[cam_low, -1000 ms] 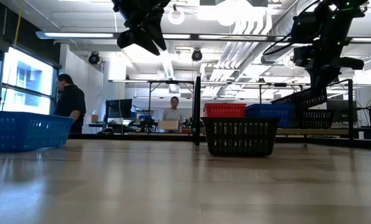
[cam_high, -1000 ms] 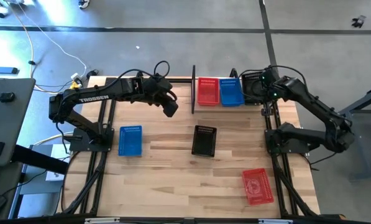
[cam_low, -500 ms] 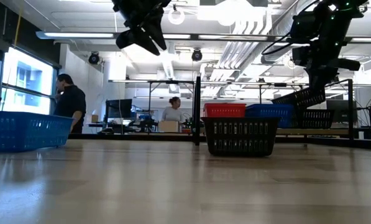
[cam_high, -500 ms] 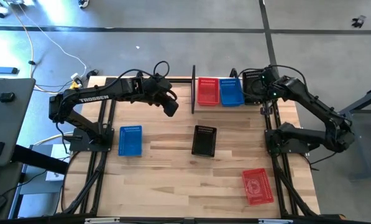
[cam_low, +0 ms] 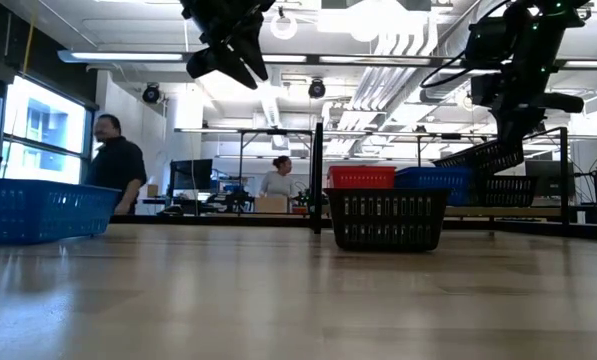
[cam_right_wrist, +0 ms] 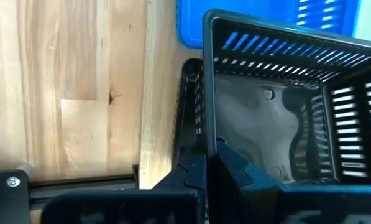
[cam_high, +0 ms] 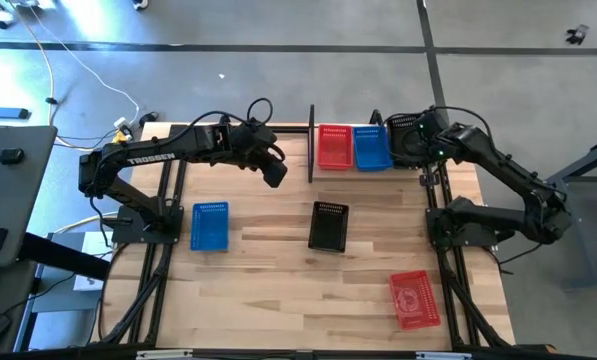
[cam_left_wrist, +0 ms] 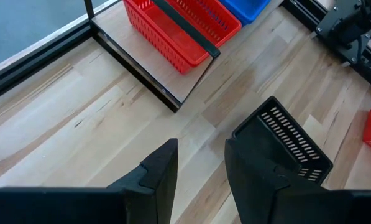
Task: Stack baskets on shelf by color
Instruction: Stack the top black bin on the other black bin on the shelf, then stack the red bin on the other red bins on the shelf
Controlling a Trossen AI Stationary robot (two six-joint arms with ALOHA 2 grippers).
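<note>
Black mesh plastic basket (cam_right_wrist: 284, 124) hangs tilted, pinched by the right gripper (cam_right_wrist: 211, 158) above the shelf (cam_high: 312, 150); left gripper (cam_left_wrist: 201, 168) hovers, jaws narrowly parted, holding 0 baskets.

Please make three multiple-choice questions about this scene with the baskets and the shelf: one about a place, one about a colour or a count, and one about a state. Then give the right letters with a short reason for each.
1. Where is the black basket that stands loose on the table?
A. near the table's middle
B. on the shelf
C. on the floor

2. Which colours of baskets stand side by side on the shelf in the high view?
A. red and blue
B. two red
C. two black

3. What is the state of the right gripper?
A. open and empty
B. shut on a tilted black basket
C. shut on a red basket

Answers:
1 A: the high view shows it in front of the shelf, mid-table.
2 A: a red basket stands beside a blue basket.
3 B: the low view shows the held black basket hanging tilted above the shelf.
</note>
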